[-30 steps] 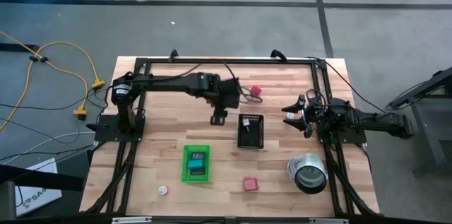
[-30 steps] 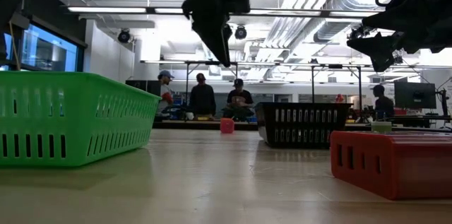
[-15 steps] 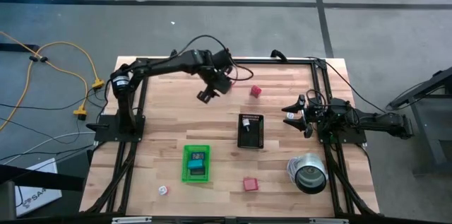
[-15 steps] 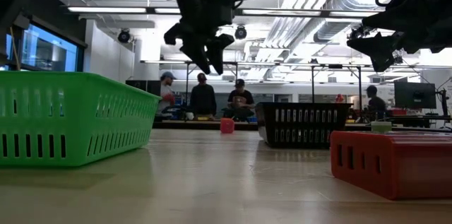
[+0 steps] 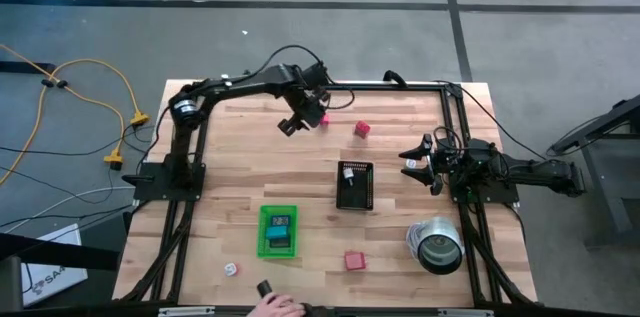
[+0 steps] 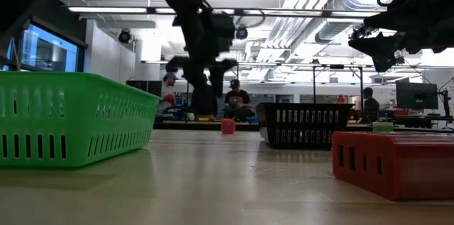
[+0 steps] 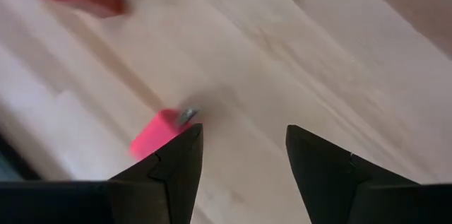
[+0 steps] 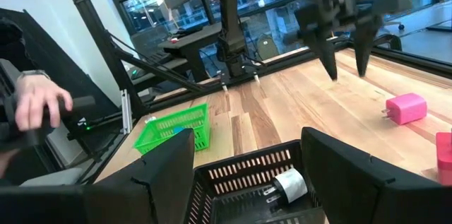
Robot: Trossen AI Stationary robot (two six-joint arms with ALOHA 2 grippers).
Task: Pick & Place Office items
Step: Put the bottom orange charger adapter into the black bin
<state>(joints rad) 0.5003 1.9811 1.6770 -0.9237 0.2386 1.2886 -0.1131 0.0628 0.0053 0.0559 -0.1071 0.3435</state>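
Note:
My left gripper (image 5: 289, 124) hangs open over the far middle of the table. Just beside its fingers lies a small pink plug-like piece (image 7: 158, 131) with metal prongs, flat on the wood (image 5: 322, 117). A red block (image 5: 361, 129) sits a little to its right. My right gripper (image 5: 413, 164) waits open at the table's right side, near the black tray (image 5: 355, 186), which holds a white and black piece (image 8: 286, 184). The green tray (image 5: 278, 230) holds blue and dark pieces. Another red block (image 5: 353, 259) and a tiny white piece (image 5: 231, 269) lie near the near edge.
A shiny silver can (image 5: 437, 245) stands upright at the near right. A person's hand (image 5: 276, 306) holding a dark object reaches in at the near edge. Bare wood lies between the green tray and the far pieces.
My left gripper has swung from beside the black tray toward the far edge and a little left, coming down near the pink piece. A person's hand has come in at the near edge. My right arm has kept still.

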